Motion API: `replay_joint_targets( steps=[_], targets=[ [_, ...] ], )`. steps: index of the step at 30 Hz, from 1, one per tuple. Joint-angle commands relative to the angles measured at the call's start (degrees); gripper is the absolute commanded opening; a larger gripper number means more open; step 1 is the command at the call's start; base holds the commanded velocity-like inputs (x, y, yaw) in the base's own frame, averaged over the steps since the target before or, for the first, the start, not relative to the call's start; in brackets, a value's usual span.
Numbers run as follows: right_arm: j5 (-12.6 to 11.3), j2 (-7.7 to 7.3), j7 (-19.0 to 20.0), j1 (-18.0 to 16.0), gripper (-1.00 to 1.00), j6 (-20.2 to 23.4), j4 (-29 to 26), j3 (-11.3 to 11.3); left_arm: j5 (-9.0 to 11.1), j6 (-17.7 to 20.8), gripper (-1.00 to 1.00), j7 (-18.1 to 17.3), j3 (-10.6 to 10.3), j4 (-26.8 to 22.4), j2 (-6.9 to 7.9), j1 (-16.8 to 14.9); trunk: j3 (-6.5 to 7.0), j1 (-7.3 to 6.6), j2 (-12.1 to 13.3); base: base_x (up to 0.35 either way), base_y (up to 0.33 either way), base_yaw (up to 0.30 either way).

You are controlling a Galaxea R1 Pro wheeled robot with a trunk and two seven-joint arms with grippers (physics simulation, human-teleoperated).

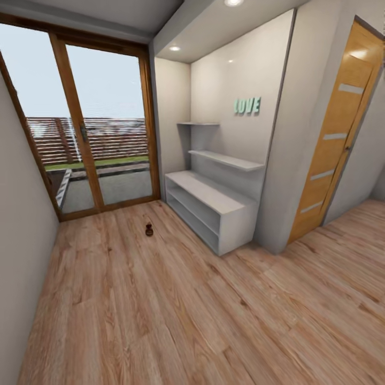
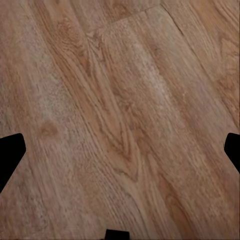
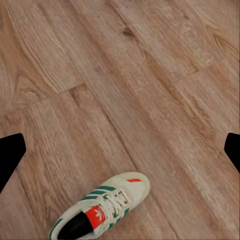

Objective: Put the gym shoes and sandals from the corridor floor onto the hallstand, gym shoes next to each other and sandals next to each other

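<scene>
Cream gym shoe [image 3: 102, 207], one; sandal [image 1: 149, 230], one

Daylight floods in through the glass doors [image 1: 104, 128], leaving the pale sky washed out, while recessed ceiling lights [image 1: 233, 2] glow above the alcove. A bright glare patch sits on the wooden door [image 1: 359, 53]. Shadows across the corridor floor [image 1: 176, 321] are faint and soft. The head view bends straight lines outward near its edges. Both wrist views are evenly lit, with slightly soft wood grain and a gym shoe [image 3: 102, 207] casting barely any shadow
</scene>
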Motion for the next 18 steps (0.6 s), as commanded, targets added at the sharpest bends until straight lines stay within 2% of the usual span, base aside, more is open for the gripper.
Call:
replay_joint_targets(
  steps=[1,11,18],
  targets=[
    [0.01,-0.02,-0.09,-0.04,1.0,-0.17,0.03,0.04,0.44,-0.17,1.0,0.01,-0.09,0.04,0.01,-0.03,-0.01,0.03,-0.03,0.29,0.215,-0.174],
    [-0.04,-0.04,-0.08,-0.04,1.0,-0.17,0.02,0.03,0.44,-0.17,1.0,0.01,-0.06,0.04,0.01,-0.03,0.57,0.03,-0.03,0.246,0.24,-0.213],
    [-0.05,-0.02,-0.07,-0.04,1.0,-0.17,0.02,0.03,0.43,-0.17,1.0,0.01,-0.06,0.04,-0.03,-0.03,1.01,0.03,-0.03,0.066,0.076,-0.232]
  ],
)
